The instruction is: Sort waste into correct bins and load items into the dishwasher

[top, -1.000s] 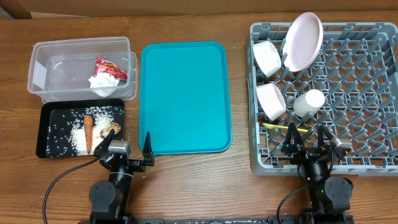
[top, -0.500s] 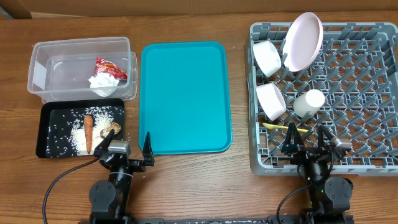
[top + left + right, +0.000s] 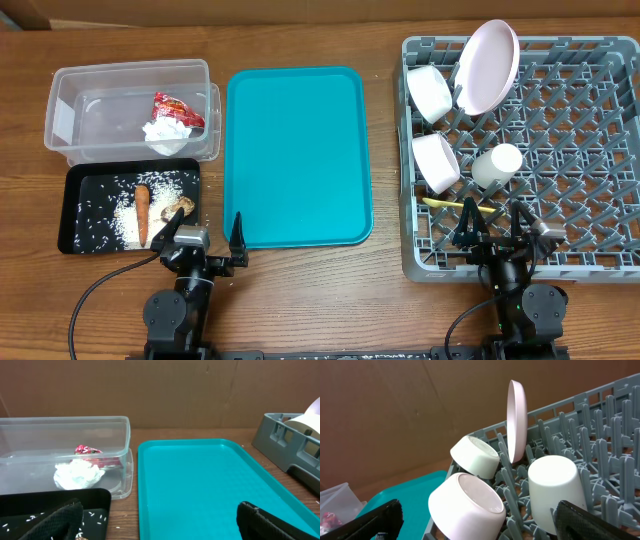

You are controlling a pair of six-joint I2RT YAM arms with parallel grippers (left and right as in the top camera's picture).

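- No change is seen across the 3 overhead views: over the last second, nothing on the table (image 3: 390, 300) has been moved, and both arms have stayed parked at its near edge.
- The left gripper (image 3: 203, 234) is spread wide with nothing between its fingers (image 3: 56, 519); it is aimed across the near end of the teal tray (image 3: 297, 155), which lies bare.
- The right gripper (image 3: 494, 228) is likewise wide open and empty, at the near edge of the grey rack (image 3: 600, 150).
- The red wrapper (image 3: 177, 108) and the white napkin (image 3: 167, 132) lie touching inside the clear tub (image 3: 60, 120).
- The carrot (image 3: 142, 213), the brown lump (image 3: 178, 209) and the scattered rice (image 3: 125, 222) are held in the black tray (image 3: 70, 215).
- In the rack, the plate (image 3: 488, 66) is stood on edge, 2 bowls (image 3: 430, 93) (image 3: 436, 162) are tipped on their sides beside it, the cup (image 3: 497, 165) is set mouth down, and the yellow spoon (image 3: 455, 204) is laid flat near the front.
- With every item already placed and the arms motionless, the task is judged complete or at its final rest; no further step appears to be called for.
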